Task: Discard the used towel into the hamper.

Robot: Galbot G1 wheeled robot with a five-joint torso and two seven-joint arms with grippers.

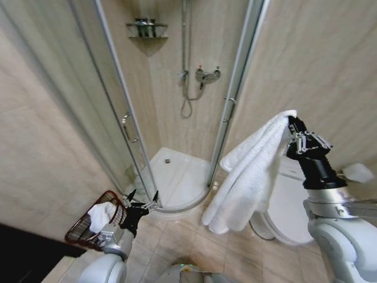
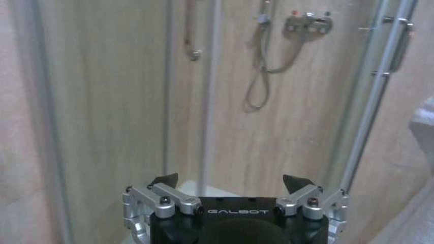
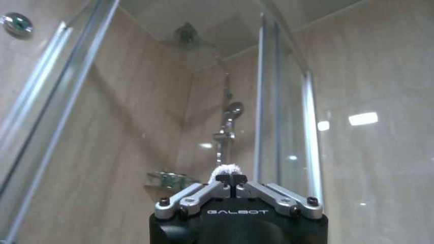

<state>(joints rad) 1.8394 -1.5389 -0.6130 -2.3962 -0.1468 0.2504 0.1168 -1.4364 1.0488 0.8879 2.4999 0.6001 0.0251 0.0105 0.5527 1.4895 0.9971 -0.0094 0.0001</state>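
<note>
Beside the shower enclosure [image 1: 177, 88], raised high at my right, right gripper [image 1: 290, 122], fingers clamped on white towel [image 1: 250, 177] hanging beneath it over the toilet [image 1: 288, 206]; low at my left, left gripper [image 1: 144, 198], fingers spread, empty; hamper [image 1: 79, 233] on floor just beside it, white cloth [image 1: 101, 216] inside, well apart from the towel

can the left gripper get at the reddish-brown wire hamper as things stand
Probably yes: the open left gripper hovers right beside the reddish-brown wire hamper, nothing between them. It holds nothing, though; the white towel hangs from the right gripper.
</note>
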